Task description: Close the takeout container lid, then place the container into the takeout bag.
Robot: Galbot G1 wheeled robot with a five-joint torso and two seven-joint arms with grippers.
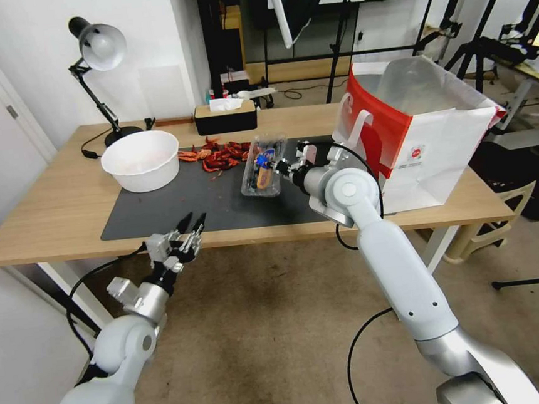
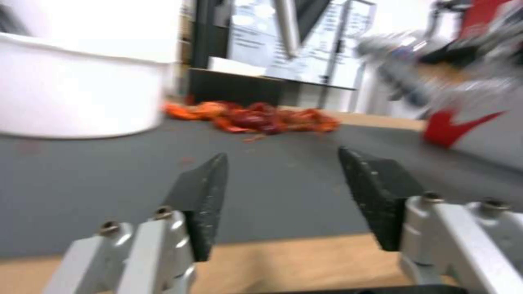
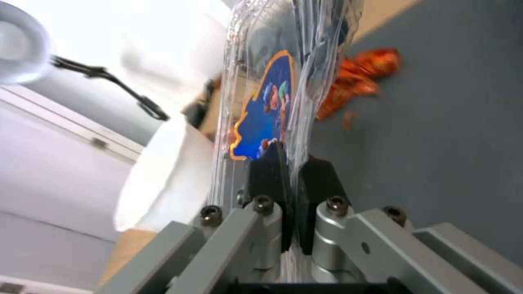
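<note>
Above the dark grey rectangular mat (image 1: pixel 175 207) covering the middle of the light wooden table (image 1: pixel 56 208), we see the small clear plastic clamshell takeout container (image 1: pixel 261 168) held up tilted on edge, its far end leaning away from the robot. We note a blue and orange sticker showing through the plastic. The right gripper (image 1: pixel 283 167) reaches in from the bag's side and pinches the container's near edge; in the right wrist view the two black pads (image 3: pixel 268 171) are pressed together with only thin clear plastic (image 3: pixel 272 61) between them. We cannot tell from these views whether the lid is fully closed against the base.

The large red-and-white paper takeout bag (image 1: pixel 432 150) stands upright and open on the table's right end, just beside the right arm's wrist, silvery lining visible inside. The container is outside the bag, near its red face.

The left gripper (image 1: pixel 191 227) hovers at the table's near edge, over the mat's front border, fingers spread apart and holding nothing; the left wrist view shows both black fingertips (image 2: pixel 204 192) with a clear gap between them.

Behind the container we see a heap of red-orange crayfish shells (image 1: pixel 215 156) lying on the mat, and to their left a round white bowl (image 1: pixel 141 160). A black desk lamp (image 1: pixel 96 60) and a black tissue box (image 1: pixel 225 116) stand at the table's far edge.
</note>
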